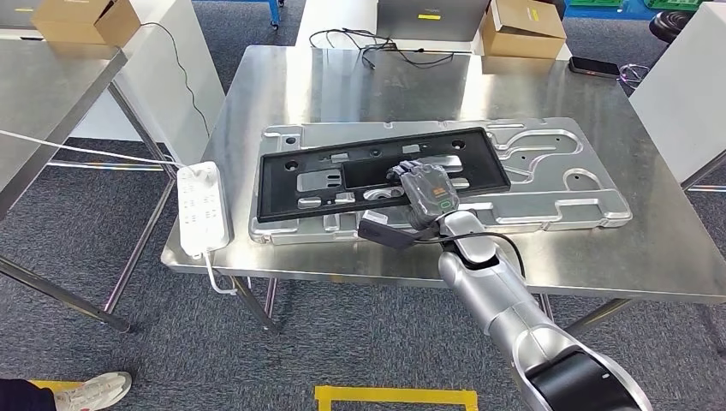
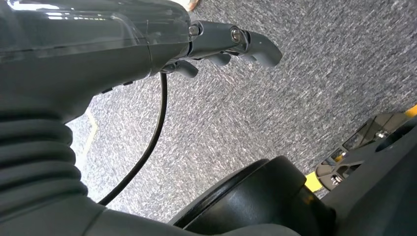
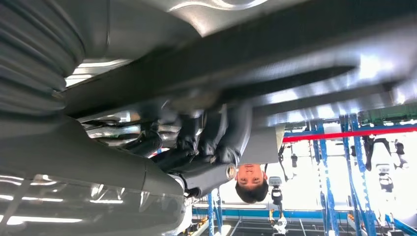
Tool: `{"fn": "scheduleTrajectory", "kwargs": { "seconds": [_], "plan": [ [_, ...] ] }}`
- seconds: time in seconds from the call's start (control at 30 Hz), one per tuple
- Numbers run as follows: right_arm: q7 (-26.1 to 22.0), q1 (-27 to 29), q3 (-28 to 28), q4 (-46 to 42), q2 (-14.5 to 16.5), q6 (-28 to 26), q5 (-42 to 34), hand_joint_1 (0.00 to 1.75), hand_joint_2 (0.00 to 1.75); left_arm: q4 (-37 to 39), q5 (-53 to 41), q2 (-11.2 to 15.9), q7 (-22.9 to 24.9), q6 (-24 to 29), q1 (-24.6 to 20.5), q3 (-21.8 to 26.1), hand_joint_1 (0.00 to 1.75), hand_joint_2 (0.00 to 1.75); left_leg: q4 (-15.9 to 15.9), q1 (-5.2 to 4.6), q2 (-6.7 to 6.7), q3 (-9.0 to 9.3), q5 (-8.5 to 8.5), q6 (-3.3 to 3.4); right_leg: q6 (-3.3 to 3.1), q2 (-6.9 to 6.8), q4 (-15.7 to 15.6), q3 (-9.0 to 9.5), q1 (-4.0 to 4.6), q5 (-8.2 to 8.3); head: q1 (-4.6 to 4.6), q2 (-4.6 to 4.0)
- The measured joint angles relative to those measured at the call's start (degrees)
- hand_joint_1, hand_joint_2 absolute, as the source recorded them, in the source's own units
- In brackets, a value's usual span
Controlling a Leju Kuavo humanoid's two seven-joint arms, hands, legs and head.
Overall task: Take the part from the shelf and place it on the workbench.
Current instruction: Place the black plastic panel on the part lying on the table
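- Lying flat on the steel table [image 1: 282, 77], a large silver metal plate [image 1: 565, 184] with cut-out channels spans much of the middle of the top.
- Just above that plate, coming down onto it, is the black frame-shaped part [image 1: 282, 184], a long rectangular panel with openings, tilted slightly so its left end sits nearer the front table edge.
- The right hand [image 1: 425, 190] reaches in from below on its silver arm and is at the part's front rail near the panel's middle, fingers open; it does not grip the part.
- In the right wrist view the right hand's dark fingers [image 3: 216, 137] are open near the blurred dark bar of the part [image 3: 275, 64], with bright metal beyond it.
- A person's head appears far off in the right wrist view, among blue racking.
- The left hand [image 2: 231, 46] hangs above grey carpet [image 2: 275, 113] in the left wrist view, fingers loosely apart and holding nothing.
- A white power strip [image 1: 204, 208] lies at the table's left front corner, its cable trailing off the edge.
- A black cable [image 1: 377, 47] is coiled at the far side of the table, near a cardboard box [image 1: 522, 30].
- A dark phone [image 1: 594, 66] lies at the far right of the table.
- A shoe [image 1: 94, 391] of a person shows at the lower left on the carpet, and a yellow floor marking [image 1: 394, 396] lies in front of the table.
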Motion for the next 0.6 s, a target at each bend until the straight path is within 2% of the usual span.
{"fn": "scheduleTrajectory", "kwargs": {
  "seconds": [0.1, 0.6],
  "plan": [
    [0.0, 0.1, 0.0, 0.3, 0.0, -0.1, -0.1, 0.00, 0.00, 0.0, 0.0, 0.0, -0.3, 0.1, 0.0, 0.0, 0.00, 0.00, 0.0, 0.00, 0.00, 0.00, 0.00, 0.00, 0.00, 0.00, 0.0, 0.00, 0.00, 0.00, 0.00, 0.00],
    [0.4, 0.5, 0.0, 0.9, 0.0, 0.7, -0.5, 0.00, 0.00, 0.0, 0.3, 0.0, -0.8, -0.4, 0.1, 0.0, 0.00, 0.00, 0.0, 0.00, 0.00, 0.00, 0.00, 0.00, 0.00, 0.00, 0.0, 0.00, 0.00, 0.00, 0.00, 0.00]
  ]
}}
